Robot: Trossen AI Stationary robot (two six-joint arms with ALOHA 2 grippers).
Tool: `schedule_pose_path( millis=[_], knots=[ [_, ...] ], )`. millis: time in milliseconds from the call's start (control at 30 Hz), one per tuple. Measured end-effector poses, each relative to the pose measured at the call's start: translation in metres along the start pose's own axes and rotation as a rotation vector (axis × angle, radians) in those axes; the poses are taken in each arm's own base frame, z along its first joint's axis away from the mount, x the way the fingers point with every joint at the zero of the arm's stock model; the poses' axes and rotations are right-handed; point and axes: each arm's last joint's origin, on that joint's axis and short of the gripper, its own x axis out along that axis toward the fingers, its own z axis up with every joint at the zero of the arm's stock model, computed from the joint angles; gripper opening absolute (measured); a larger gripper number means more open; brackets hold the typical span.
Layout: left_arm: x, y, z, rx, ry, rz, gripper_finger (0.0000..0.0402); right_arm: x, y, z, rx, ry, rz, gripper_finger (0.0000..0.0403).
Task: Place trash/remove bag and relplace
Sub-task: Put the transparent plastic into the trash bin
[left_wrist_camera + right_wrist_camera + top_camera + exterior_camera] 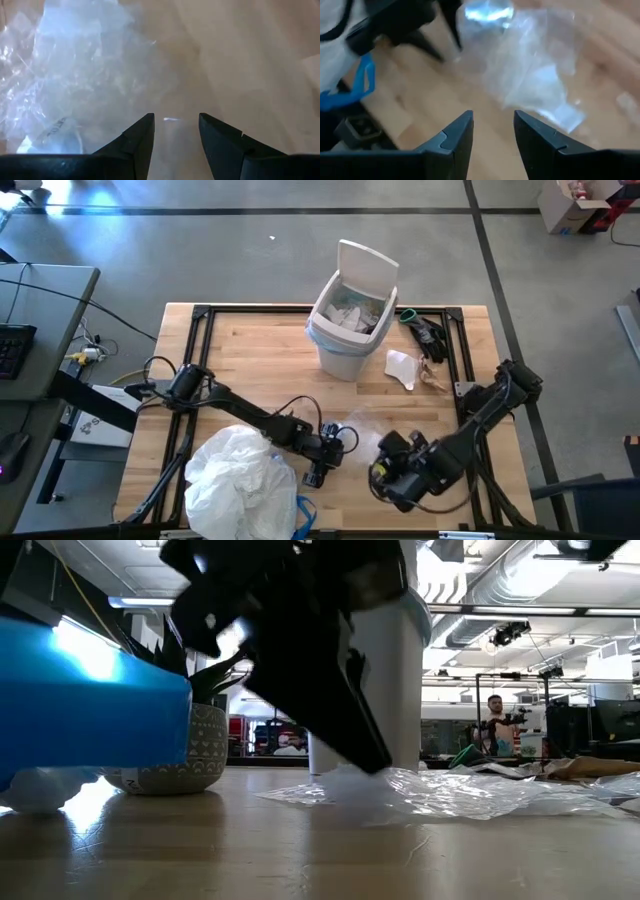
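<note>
Clear plastic wrapper (365,423) flat on table, seemingly ungrasped; both grippers' fingers parted, empty.

Two dark jointed arms, looped black cables — pointed black fingers (140,142)

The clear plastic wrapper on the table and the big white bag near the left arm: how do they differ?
The clear plastic wrapper lies flat and see-through between both grippers; the big white bag is bulky, puffed up and opaque. The wrapper is much smaller than the bag. The bag shows a blue strap; the wrapper shows none. Both are crinkled plastic resting on the wooden table.
</note>
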Motion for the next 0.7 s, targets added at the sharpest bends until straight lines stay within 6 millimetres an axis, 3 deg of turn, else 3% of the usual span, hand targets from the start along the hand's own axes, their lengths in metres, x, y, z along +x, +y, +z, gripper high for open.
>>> schedule_pose_path(
  millis=[200,400,700],
  knots=[
    [0.016,0.01,-0.007,-0.016,0.016,0.014,0.014,-0.012,-0.001,-0.027,0.056,-0.007,0.023,0.013],
    [0.028,0.017,-0.012,-0.04,0.028,-0.032,0.0129,-0.015,-0.003,-0.033,0.08,-0.044,0.016,0.013],
    [0.021,0.013,-0.01,-0.048,0.034,-0.054,0.001,-0.015,-0.006,-0.031,0.064,-0.074,-0.013,0.013]
  ],
)
